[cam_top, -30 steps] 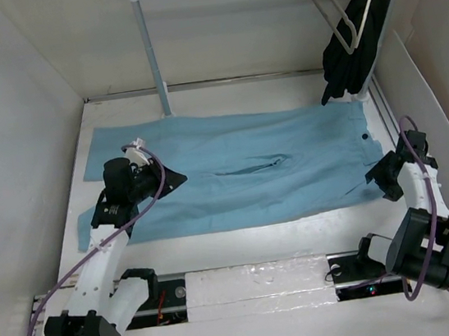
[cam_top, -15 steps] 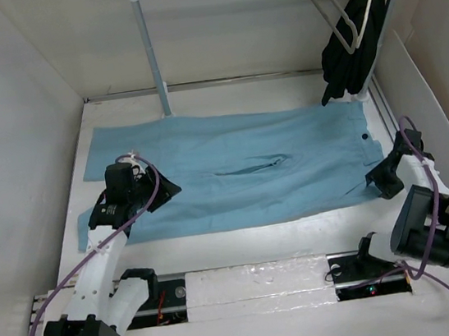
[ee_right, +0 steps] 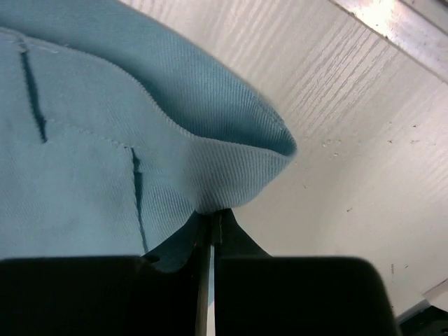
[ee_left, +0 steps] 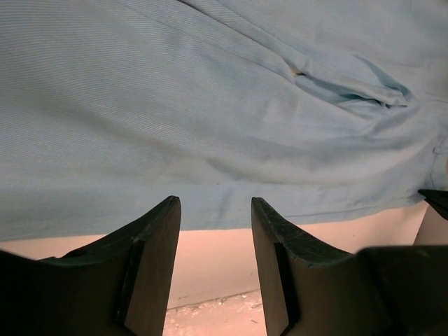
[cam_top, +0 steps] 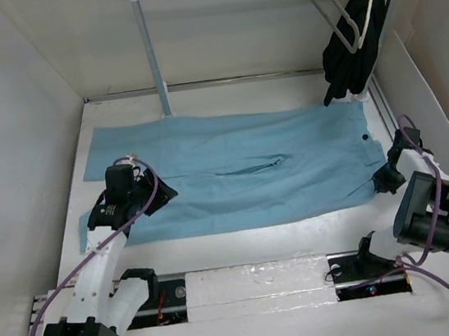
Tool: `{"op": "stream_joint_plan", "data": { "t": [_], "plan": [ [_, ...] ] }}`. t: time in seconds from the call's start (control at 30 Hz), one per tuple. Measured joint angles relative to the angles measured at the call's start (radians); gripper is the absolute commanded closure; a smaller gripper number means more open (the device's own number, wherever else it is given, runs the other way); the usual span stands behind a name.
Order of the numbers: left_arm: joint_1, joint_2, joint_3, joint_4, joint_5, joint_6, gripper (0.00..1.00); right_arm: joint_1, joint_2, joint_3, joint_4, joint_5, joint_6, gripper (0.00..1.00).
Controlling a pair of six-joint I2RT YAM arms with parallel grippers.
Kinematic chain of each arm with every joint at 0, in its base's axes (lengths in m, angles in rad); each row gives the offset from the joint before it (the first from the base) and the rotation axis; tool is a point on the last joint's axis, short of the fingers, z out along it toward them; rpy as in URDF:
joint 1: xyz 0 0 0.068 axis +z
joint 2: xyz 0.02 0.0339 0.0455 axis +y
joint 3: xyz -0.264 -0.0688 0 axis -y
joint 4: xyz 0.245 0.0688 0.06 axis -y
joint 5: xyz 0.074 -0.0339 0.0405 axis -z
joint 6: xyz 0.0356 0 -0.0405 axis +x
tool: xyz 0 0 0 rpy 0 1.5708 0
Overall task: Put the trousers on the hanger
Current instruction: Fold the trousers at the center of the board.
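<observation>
Corner of trousers (ee_right: 105, 140) pinched in right hand (ee_right: 212, 227), tips half-hidden by cloth; left hand (ee_left: 213, 204) spread.

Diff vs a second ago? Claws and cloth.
Right claw moved in to the near waist corner of the trousers and shut on the waistband edge. Left claw opened and drew back slightly toward the near leg edge, holding nothing. Trousers otherwise lie flat as before; hanger and black garment unmoved.
</observation>
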Motion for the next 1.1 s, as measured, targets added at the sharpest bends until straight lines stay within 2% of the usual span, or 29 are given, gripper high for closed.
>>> {"op": "stream_joint_plan", "data": {
  "t": [0.2, 0.33, 0.47, 0.6, 0.77, 0.87, 0.93, 1.1],
  "plan": [
    [0.002, 0.023, 0.043, -0.066, -0.096, -0.035, 0.61, 0.045, -0.157, 0.037, -0.015, -0.003, -0.089, 1.0],
    [0.027, 0.048, 0.082, -0.128, -0.196, -0.102, 0.61, 0.123, -0.231, 0.105, -0.014, -0.006, -0.171, 1.0],
    [0.043, 0.078, 0.084, -0.204, -0.281, -0.198, 0.63, 0.128, -0.261, 0.089, 0.0, -0.048, -0.228, 1.0],
    [0.043, 0.121, 0.083, -0.322, -0.39, -0.36, 0.64, 0.151, -0.291, 0.016, 0.051, -0.138, -0.249, 1.0],
    [0.044, 0.145, 0.092, -0.432, -0.47, -0.576, 0.53, 0.177, -0.271, -0.019, 0.091, -0.241, -0.286, 1.0],
    [0.053, 0.217, 0.138, -0.455, -0.493, -0.694, 0.53, 0.179, -0.264, -0.03, 0.116, -0.28, -0.293, 1.0],
    [0.095, 0.29, 0.171, -0.452, -0.502, -0.733, 0.52, 0.183, -0.254, -0.04, 0.129, -0.299, -0.292, 1.0],
    [0.362, 0.438, 0.179, -0.429, -0.532, -0.727, 0.52, 0.193, -0.155, -0.035, 0.151, -0.33, -0.292, 1.0]
  ]
}}
